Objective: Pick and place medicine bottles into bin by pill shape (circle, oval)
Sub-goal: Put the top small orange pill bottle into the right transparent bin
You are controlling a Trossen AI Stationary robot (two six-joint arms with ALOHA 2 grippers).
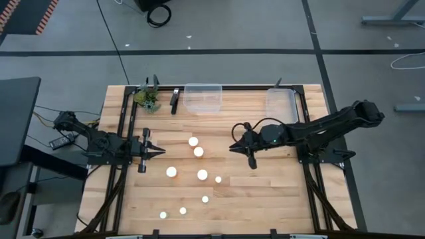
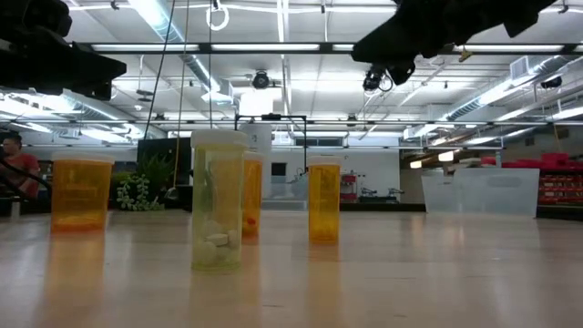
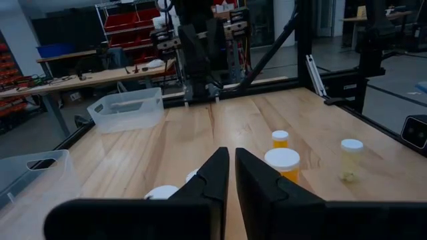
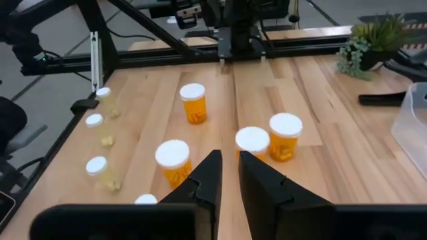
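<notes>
Several medicine bottles stand upright on their bases on the wooden table, seen from above as white caps, from the larger ones (image 1: 198, 152) (image 1: 202, 174) down to smaller ones (image 1: 182, 210). Orange walls show in the right wrist view (image 4: 285, 135) (image 4: 192, 102). My right gripper (image 1: 232, 147) (image 4: 230, 155) hovers right of the cluster, pointing at it, with a narrow gap between its fingers and nothing in it. My left gripper (image 1: 163, 152) (image 3: 232, 152) waits shut at the cluster's left, level, holding nothing.
Two clear plastic bins (image 1: 203, 97) (image 1: 281, 103) stand along the far edge. A small green plant (image 1: 147, 98) and a black tool (image 1: 174, 99) lie at the far left. Black frame rails (image 1: 311, 166) run along both sides. Bare wood lies right of the bottles.
</notes>
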